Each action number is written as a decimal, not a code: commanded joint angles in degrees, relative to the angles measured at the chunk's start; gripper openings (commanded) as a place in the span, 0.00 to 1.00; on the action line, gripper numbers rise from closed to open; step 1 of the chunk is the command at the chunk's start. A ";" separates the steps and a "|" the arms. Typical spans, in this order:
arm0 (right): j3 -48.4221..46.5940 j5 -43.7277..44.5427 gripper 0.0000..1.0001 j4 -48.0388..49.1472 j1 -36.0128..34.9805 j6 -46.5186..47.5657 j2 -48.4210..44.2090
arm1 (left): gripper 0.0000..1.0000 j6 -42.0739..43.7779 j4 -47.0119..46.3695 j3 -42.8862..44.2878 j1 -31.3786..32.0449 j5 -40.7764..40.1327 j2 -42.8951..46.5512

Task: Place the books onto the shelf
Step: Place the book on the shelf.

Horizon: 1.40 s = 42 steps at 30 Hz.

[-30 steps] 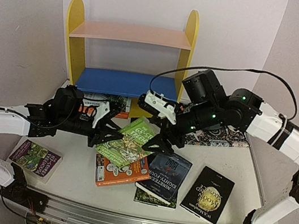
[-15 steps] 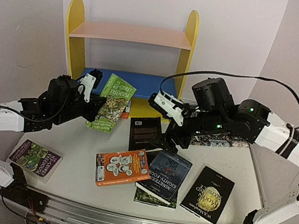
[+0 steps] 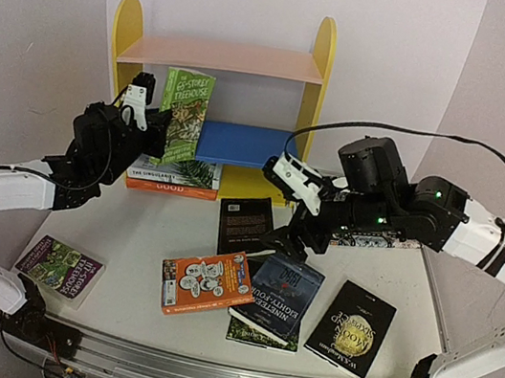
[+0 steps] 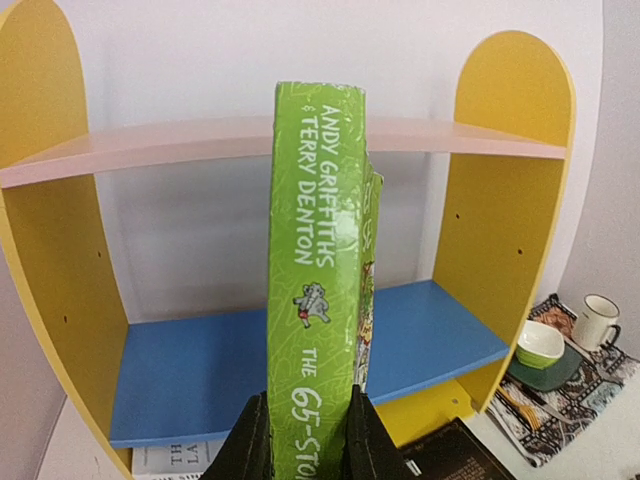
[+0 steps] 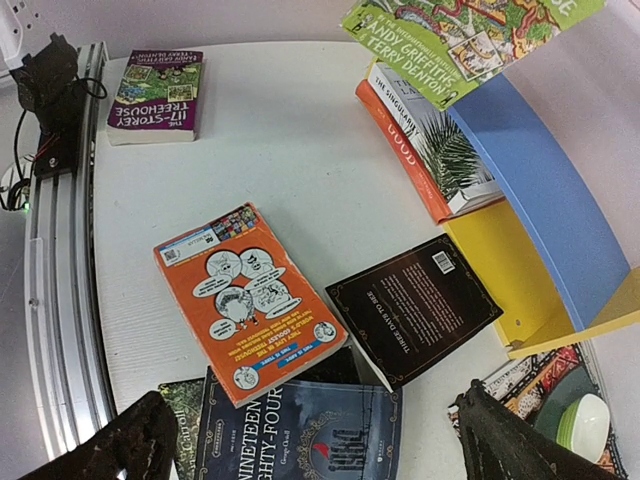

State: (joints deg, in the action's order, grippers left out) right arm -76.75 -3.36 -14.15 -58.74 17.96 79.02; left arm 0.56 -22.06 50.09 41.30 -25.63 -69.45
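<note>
Clamped in the left gripper [image 4: 305,445] by its lower spine, standing upright above the jaws: green 65-Storey Treehouse paperback [image 4: 315,250], probably light, bendy, slick.

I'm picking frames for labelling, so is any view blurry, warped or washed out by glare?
Top view: even soft light, no glare, orange book sharp. Left wrist view: green book sharp, but the shelf boards bow from wide-angle distortion. Right wrist view: purple book crisp; the dark fingers at the bottom edge look soft.
</note>
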 commanded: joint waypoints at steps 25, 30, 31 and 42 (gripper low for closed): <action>1.21 0.12 0.98 2.81 0.10 -0.12 -3.35 | 0.00 13.39 -41.13 6.07 -13.30 -0.28 -25.67; 1.51 0.33 0.98 2.86 0.10 0.06 -3.25 | 0.02 11.15 -41.13 4.25 -14.24 -1.56 -26.87; 1.59 0.29 0.98 2.90 0.07 0.06 -3.26 | 0.02 10.77 -41.06 3.83 -14.43 -1.60 -27.00; 1.79 0.57 0.98 3.07 0.11 0.41 -3.26 | 0.26 8.89 -40.80 0.94 -15.02 -0.77 -28.31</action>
State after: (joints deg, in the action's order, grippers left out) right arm -75.22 -3.33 -12.78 -58.74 18.15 77.56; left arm 10.33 -57.63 51.11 26.65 -26.11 -97.58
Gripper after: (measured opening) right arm 0.979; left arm 0.229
